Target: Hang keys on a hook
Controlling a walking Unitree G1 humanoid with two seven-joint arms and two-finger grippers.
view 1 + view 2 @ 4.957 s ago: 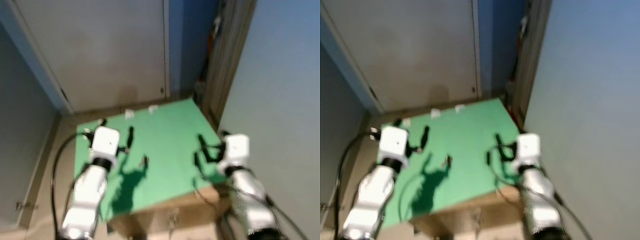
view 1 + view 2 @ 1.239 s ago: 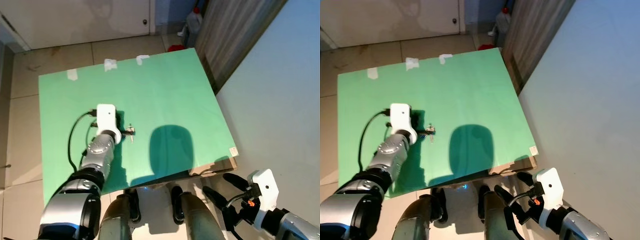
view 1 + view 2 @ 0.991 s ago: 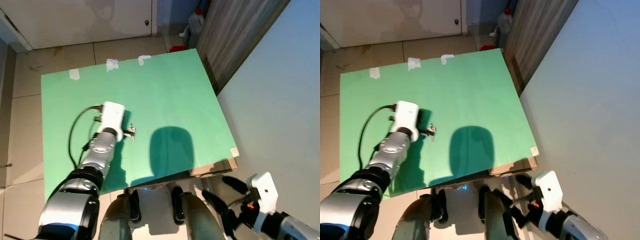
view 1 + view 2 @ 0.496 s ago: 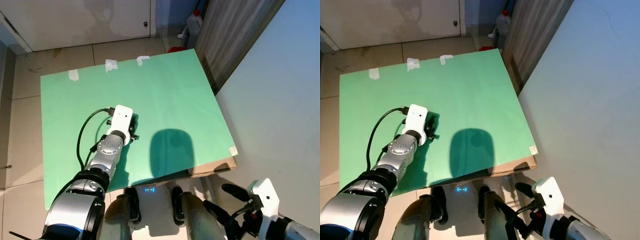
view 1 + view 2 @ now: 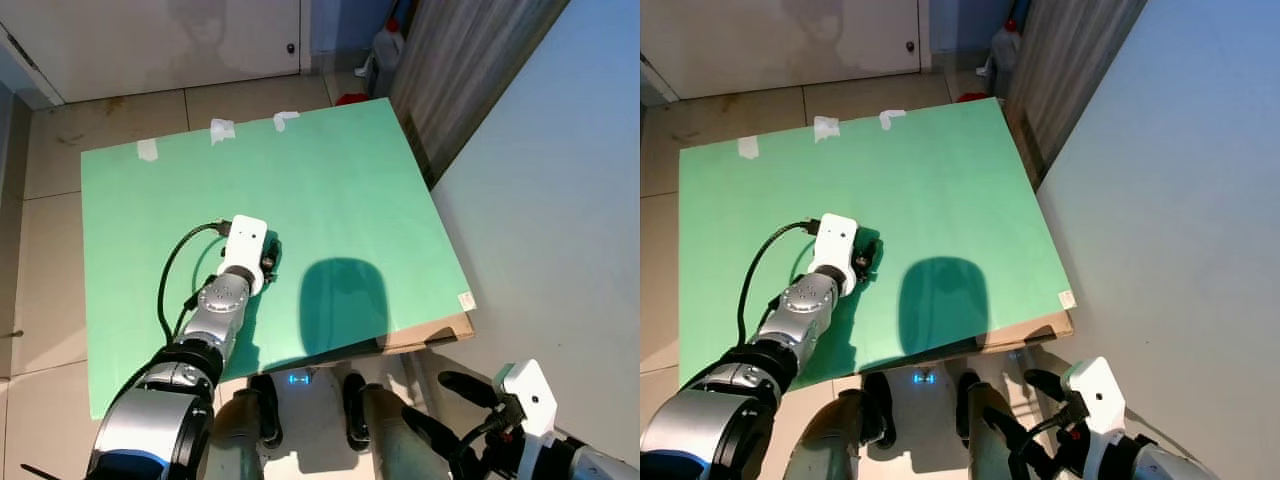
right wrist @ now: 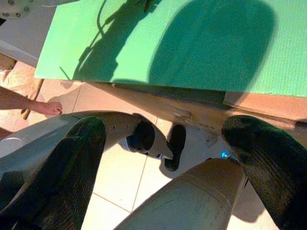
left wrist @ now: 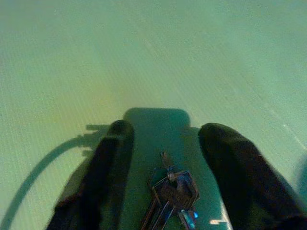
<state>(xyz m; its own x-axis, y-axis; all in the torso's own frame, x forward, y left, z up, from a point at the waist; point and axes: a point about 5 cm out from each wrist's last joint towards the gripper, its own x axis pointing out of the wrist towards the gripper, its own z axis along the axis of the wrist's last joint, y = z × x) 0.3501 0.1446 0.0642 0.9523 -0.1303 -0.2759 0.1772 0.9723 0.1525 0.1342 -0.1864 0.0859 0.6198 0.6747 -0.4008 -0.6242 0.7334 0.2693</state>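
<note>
A small bunch of dark keys (image 7: 171,191) lies flat on the green board (image 5: 340,170). My left gripper (image 5: 268,254) is down on the board and open. Its two black fingers (image 7: 112,158) stand on either side of the keys without touching them. In the eye views the white wrist covers the keys. My right gripper (image 5: 452,405) hangs low at the right, off the board's near edge. It is open with nothing in it, and its fingers (image 6: 79,153) are spread wide over my own legs and the tiled floor.
The board lies on cardboard (image 5: 425,335) on a tiled floor, with tape tabs (image 5: 222,129) at its far edge. A white door (image 5: 170,40), a bottle (image 5: 385,45) and a wooden panel (image 5: 470,70) stand beyond. A wall runs along the right. A person's bare foot (image 6: 48,108) is by the board.
My left gripper has come down to straddle the keys. The right arm has sunk slightly. Five seconds ago the camera looked further ahead.
</note>
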